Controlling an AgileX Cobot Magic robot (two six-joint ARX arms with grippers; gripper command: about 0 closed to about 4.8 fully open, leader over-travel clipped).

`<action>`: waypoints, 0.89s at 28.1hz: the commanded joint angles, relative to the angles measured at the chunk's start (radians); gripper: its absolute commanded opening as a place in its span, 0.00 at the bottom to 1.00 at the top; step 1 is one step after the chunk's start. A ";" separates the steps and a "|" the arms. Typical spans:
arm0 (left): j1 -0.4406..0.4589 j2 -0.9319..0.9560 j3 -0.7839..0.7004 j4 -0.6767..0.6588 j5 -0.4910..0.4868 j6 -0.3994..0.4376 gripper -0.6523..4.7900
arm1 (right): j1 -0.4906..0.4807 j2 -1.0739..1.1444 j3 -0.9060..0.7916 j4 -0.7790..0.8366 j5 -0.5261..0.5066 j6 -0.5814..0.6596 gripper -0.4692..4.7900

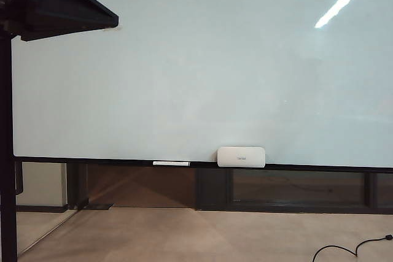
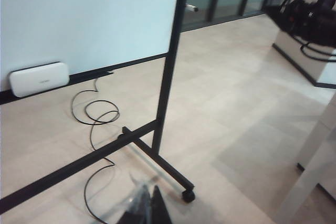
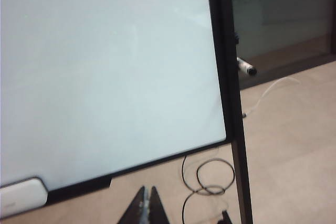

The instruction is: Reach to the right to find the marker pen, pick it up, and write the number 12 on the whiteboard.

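The whiteboard point(image 1: 196, 65) is a large glossy white panel in a dark frame, and it also fills much of the left wrist view point(image 2: 79, 19) and the right wrist view point(image 3: 105, 66). The marker pen point(image 3: 245, 66), a whitish stub with a dark tip, sticks out from the board's right frame post; the left wrist view shows the marker pen point(image 2: 192, 8) small and far off. My right gripper point(image 3: 147, 190) is shut and empty, low in front of the board's bottom rail, well short of the pen. My left gripper point(image 2: 148, 188) is blurred, its jaws together, above the floor near the stand. The number 12 does not show.
A white rounded box point(image 1: 241, 157) and a thin white bar point(image 1: 171, 163) rest on the bottom rail. A black cable point(image 2: 100, 114) coils on the floor by the stand's foot and caster point(image 2: 188, 196). A dark angular shape point(image 1: 55, 4) covers the board's top left corner. Dark equipment point(image 2: 310, 14) stands beyond.
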State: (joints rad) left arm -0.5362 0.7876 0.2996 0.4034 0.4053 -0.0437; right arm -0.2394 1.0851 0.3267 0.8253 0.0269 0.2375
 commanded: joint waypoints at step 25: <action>0.021 0.129 0.003 0.080 -0.053 0.125 0.11 | -0.299 0.550 0.517 -0.018 -0.370 -0.220 0.08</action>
State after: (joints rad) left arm -0.5144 0.9134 0.2996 0.4534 0.3477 0.0750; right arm -0.5255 1.6226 0.8211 0.7944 -0.3374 0.0246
